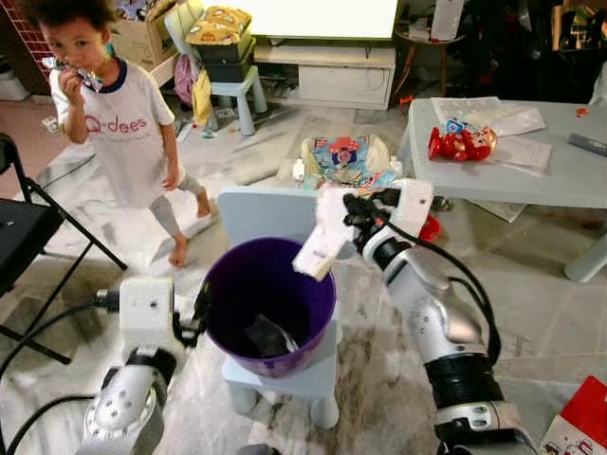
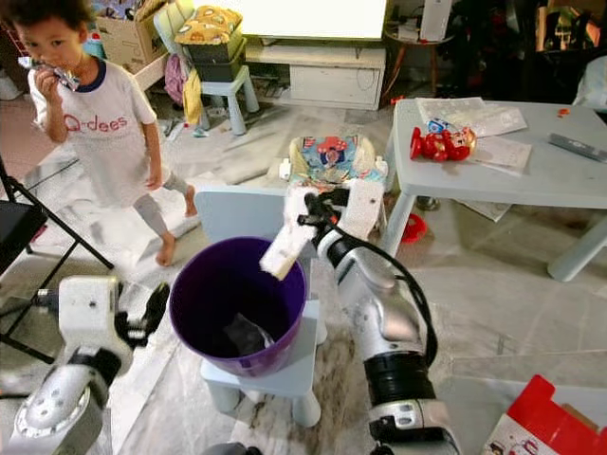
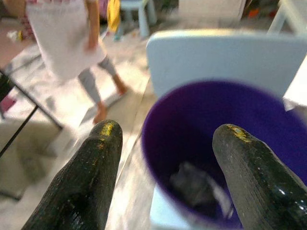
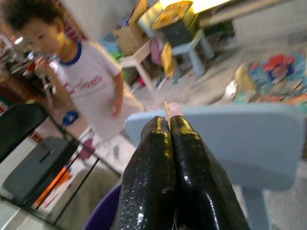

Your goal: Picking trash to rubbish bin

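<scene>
Silver forearms frame the head views, and between them the purple bin (image 1: 270,305) stands on a small pale blue chair (image 1: 285,374), raised so that both arms can reach its rim. Dark crumpled rubbish already lies at its bottom. The left gripper (image 1: 194,318) sits just beside the bin's left wall, probably to steady it. The right gripper (image 1: 353,226) is pinched on a white scrap of trash (image 1: 322,242), which hangs over the bin's far right rim, so letting go looks like the next step. Well behind, a person in a white shirt (image 1: 123,133) stands on the pale floor, and a red toy (image 1: 462,143) lies on the grey table (image 1: 579,180) to the right.

From the left wrist, two black fingers (image 3: 91,177) stand apart with the bin's near wall between them, not touching it as far as I can tell. That spread suits bracing rather than carrying.

From the right wrist, the two fingers (image 4: 158,172) press together, a pale sliver of the scrap poking out at their tips, and the chair's back lies just beyond. A tight pinch makes sense for such a thin, floppy piece.
</scene>
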You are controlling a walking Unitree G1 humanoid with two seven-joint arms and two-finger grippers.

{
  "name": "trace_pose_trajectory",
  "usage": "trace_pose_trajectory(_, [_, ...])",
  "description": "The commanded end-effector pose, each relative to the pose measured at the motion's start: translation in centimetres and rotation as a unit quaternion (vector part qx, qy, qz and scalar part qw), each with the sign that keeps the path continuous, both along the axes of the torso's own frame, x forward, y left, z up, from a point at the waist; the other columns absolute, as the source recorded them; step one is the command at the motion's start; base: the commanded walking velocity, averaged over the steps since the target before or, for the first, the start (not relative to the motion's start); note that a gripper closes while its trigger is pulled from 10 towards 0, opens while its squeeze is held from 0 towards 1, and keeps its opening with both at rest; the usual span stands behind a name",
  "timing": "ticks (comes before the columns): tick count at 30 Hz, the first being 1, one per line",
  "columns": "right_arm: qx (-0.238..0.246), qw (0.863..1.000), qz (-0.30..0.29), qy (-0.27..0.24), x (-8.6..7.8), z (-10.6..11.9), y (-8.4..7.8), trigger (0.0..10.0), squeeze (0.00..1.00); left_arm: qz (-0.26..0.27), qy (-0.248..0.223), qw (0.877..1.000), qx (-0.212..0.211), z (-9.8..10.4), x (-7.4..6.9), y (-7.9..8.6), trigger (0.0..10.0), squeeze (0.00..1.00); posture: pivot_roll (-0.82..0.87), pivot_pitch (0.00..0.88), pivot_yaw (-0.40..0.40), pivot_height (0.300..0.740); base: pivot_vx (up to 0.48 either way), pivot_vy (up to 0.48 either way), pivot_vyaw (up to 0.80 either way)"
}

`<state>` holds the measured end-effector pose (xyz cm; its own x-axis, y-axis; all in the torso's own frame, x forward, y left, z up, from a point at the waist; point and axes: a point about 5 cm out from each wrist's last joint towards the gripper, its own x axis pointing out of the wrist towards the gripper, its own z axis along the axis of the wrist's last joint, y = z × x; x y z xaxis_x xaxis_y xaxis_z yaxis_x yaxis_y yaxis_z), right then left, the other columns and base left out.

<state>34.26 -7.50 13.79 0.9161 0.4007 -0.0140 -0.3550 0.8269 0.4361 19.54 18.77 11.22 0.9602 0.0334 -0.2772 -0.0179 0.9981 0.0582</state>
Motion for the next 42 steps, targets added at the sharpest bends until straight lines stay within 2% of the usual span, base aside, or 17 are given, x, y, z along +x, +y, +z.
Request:
trace_pose_trajectory(1, [-0.005, 1.000, 0.028, -0.007, 0.0, 0.2, 1.5, 0.0, 0.00, 0.005, -0.002, 1.000, 0.014, 0.2, -0.3, 0.6, 10.0, 0.00, 0.22, 0.055, 0.037, 0.740, 0.000, 0.000, 0.00])
trace_pose_trajectory(6, [-0.006, 0.998, 0.062, 0.015, -0.8, -1.0, 2.9, 0.0, 0.00, 0.017, 0.004, 1.000, 0.020, 0.1, -0.5, 1.1, 10.0, 0.00, 0.23, 0.056, 0.031, 0.740, 0.000, 0.000, 0.00])
trace_pose_trajectory(12, [-0.026, 0.991, 0.125, 0.033, -2.2, -2.5, 4.7, 0.0, 0.00, 0.012, 0.012, 1.000, 0.017, 0.0, -0.7, 0.8, 10.0, 0.00, 0.22, 0.063, 0.027, 0.740, 0.000, 0.000, 0.00])
trace_pose_trajectory(22, [-0.040, 0.989, 0.141, 0.020, -3.0, -2.8, 6.0, 0.0, 0.00, 0.007, 0.013, 1.000, 0.008, 0.1, -1.0, 0.3, 10.0, 0.00, 0.23, 0.074, 0.016, 0.740, 0.000, 0.000, 0.00])
trace_pose_trajectory(29, [-0.065, 0.980, 0.189, 0.009, -4.7, -3.5, 8.1, 0.0, 0.00, 0.012, 0.019, 1.000, 0.006, 0.0, -1.5, 0.2, 10.0, 0.00, 0.24, 0.080, -0.002, 0.740, 0.000, 0.000, 0.00])
trace_pose_trajectory(36, [-0.068, 0.979, 0.190, 0.004, -5.1, -3.8, 8.4, 0.0, 0.00, 0.017, 0.022, 1.000, 0.000, -0.2, -1.8, 0.0, 10.0, 0.00, 0.25, 0.083, -0.014, 0.740, 0.000, 0.000, 0.00])
trace_pose_trajectory(42, [-0.064, 0.985, 0.160, -0.023, -4.3, -3.0, 8.1, 0.0, 0.00, 0.026, 0.022, 0.999, -0.007, -0.4, -1.9, -0.1, 10.0, 0.00, 0.25, 0.082, -0.029, 0.740, 0.000, 0.000, 0.00])
